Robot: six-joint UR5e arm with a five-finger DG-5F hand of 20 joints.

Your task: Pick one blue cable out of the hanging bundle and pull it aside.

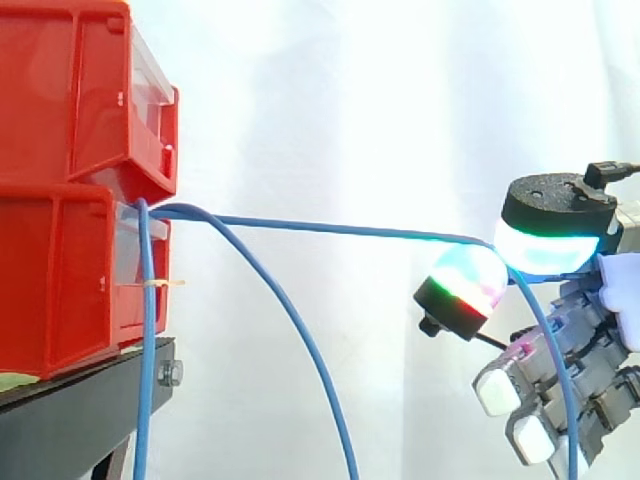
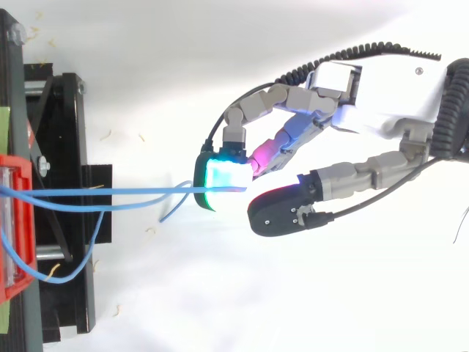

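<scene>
Overall: bright, even, diffuse light in both views.
Backdrop: white fabric curtain (image 1: 380,120) nearly blown out, with faint grey folds.
Top-view ground: white surface (image 2: 220,308) washed out at lower right, with soft grey shade along the top.
Glare: pale sheen on glossy red plastic bins (image 1: 70,110).
Dark: black metal stand (image 1: 70,420) shaded under the bins.
Glow: the pads (image 1: 545,250) of the hand (image 2: 381,88) clip to white-cyan, with a greenish spill on the thin blue cable (image 1: 320,227) beside them.

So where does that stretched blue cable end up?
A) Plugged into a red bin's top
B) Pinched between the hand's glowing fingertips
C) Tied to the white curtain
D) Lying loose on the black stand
B: the blue cable runs almost level from the red bins across to the hand, where its glowing fingertips close on it.
</scene>
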